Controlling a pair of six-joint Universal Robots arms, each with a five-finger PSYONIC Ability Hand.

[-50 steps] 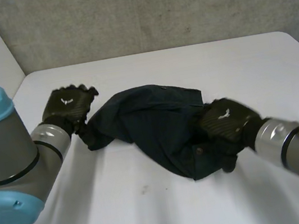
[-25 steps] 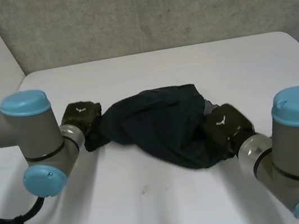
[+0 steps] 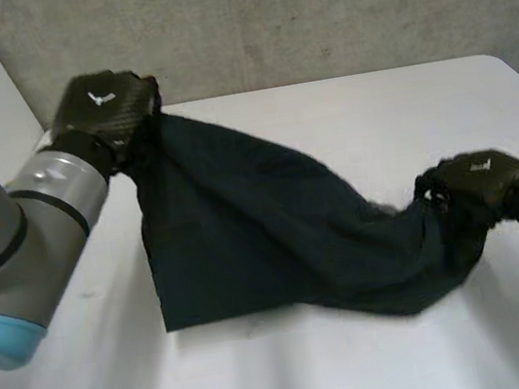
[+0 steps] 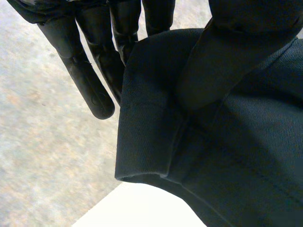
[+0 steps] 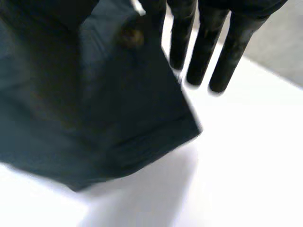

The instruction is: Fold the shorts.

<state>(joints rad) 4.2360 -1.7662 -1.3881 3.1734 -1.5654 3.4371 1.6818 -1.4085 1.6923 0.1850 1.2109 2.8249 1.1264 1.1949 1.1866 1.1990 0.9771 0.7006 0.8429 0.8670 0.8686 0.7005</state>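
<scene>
Both hands pinch the dark shorts (image 3: pixel 277 241) over the white table (image 3: pixel 366 365): left hand (image 3: pixel 102 106) high at one corner, right hand (image 3: pixel 479 179) low at another; each bears a white emblem (image 3: pixel 104 98).

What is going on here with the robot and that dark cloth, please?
The robot is handling dark shorts over a white table. The left robot hand pinches one end, raised high; the right robot hand pinches the other end, low by the table. The cloth hangs spread between them, its lower edge touching the table.
</scene>
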